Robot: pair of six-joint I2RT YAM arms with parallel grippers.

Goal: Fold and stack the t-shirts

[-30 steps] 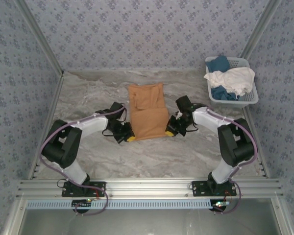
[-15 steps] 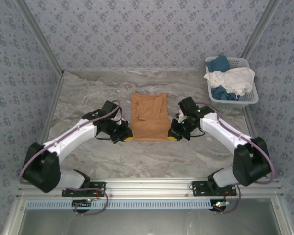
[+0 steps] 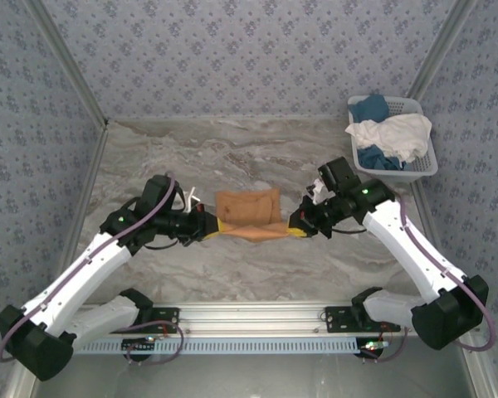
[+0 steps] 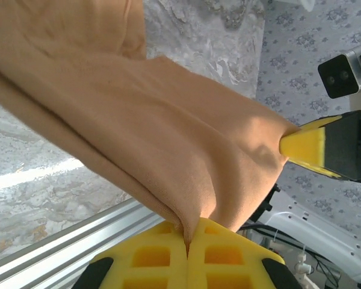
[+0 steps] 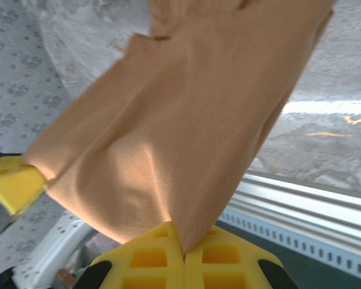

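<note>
The orange-tan t-shirt (image 3: pixel 249 212) hangs lifted above the middle of the table, stretched between both arms. My left gripper (image 3: pixel 211 225) is shut on its left corner; in the left wrist view the cloth (image 4: pixel 168 132) runs into the closed yellow pads (image 4: pixel 159 256). My right gripper (image 3: pixel 295 228) is shut on the right corner, and the right wrist view shows the t-shirt (image 5: pixel 186 120) pinched between its pads (image 5: pixel 225 259). More t-shirts, white (image 3: pixel 392 134) and blue (image 3: pixel 370 108), lie heaped in the basket. The print is hidden.
A white lattice basket (image 3: pixel 423 170) stands at the back right by the wall. Patterned walls close in the marble table (image 3: pixel 257 265) on three sides. An aluminium rail (image 3: pixel 249 315) runs along the near edge.
Both arms have risen and drawn back, lifting the near edge of the orange-tan t-shirt off the table. The shirt now looks shorter, its near part held up.
</note>
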